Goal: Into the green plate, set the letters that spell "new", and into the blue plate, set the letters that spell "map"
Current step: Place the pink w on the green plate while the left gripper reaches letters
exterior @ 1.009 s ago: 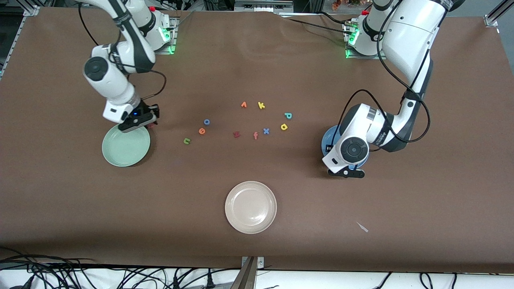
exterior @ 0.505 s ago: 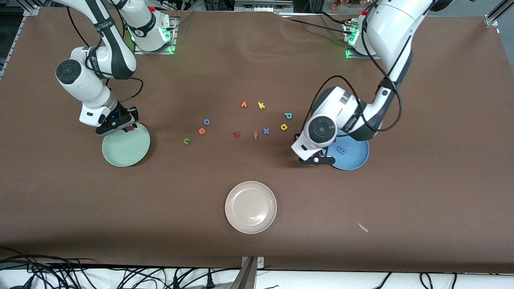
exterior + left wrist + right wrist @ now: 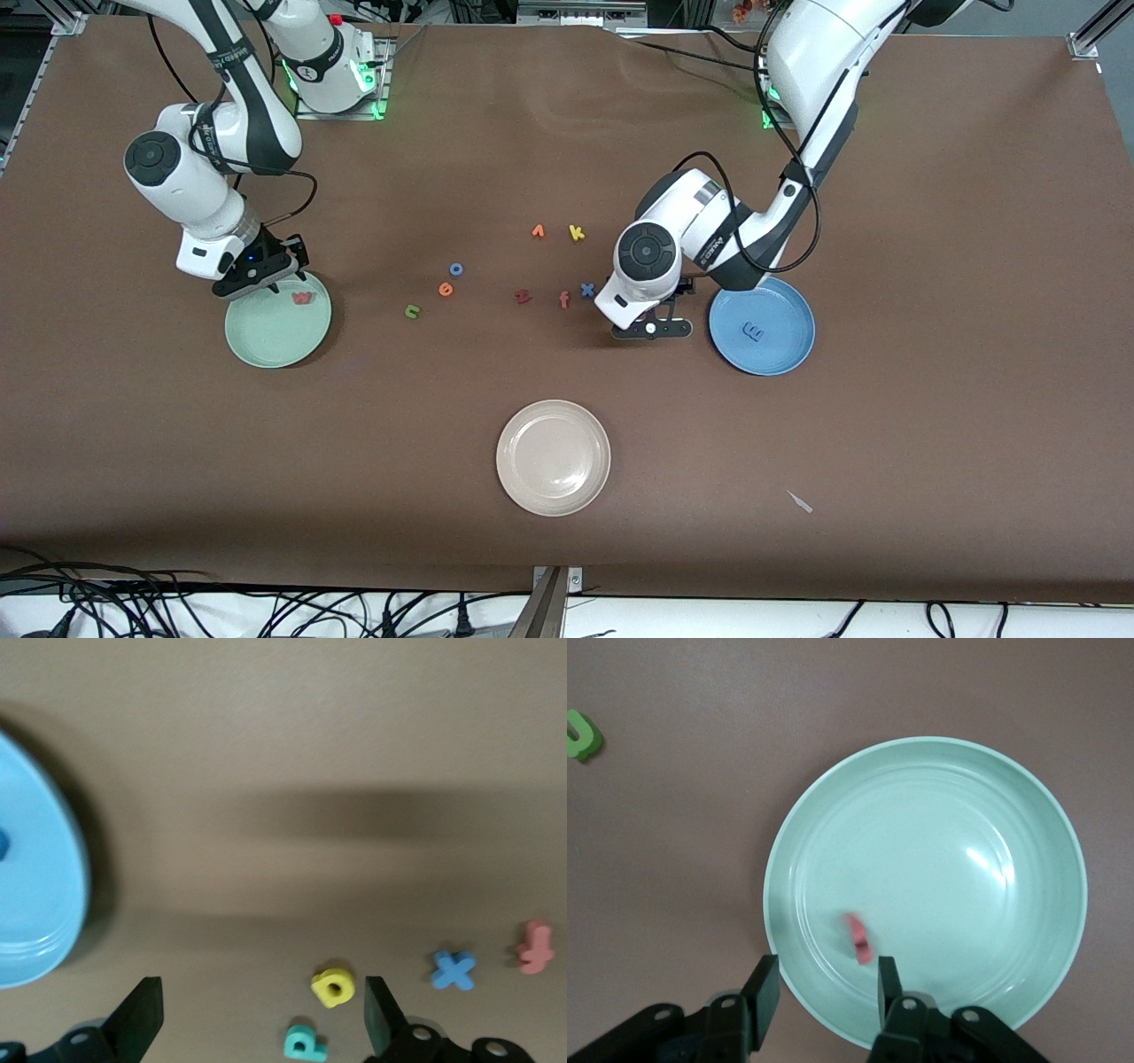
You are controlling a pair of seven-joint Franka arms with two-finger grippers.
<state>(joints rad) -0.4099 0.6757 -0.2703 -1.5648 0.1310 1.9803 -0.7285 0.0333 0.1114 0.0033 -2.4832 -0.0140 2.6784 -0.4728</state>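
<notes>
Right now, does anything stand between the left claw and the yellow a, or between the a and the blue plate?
Nothing visible does. The left claw hangs open over the yellow a; the teal p lies beside it. Only bare table separates the a from the blue plate.

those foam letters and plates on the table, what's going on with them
Two robot arms are sorting small foam letters into plates. The right end effector hangs open over the round pale green plate, where the pink-red w now lies. The left end effector, open, is over the yellow a and teal p, beside the round blue plate that holds the blue m. The green n and orange e wait on the brown table.
</notes>
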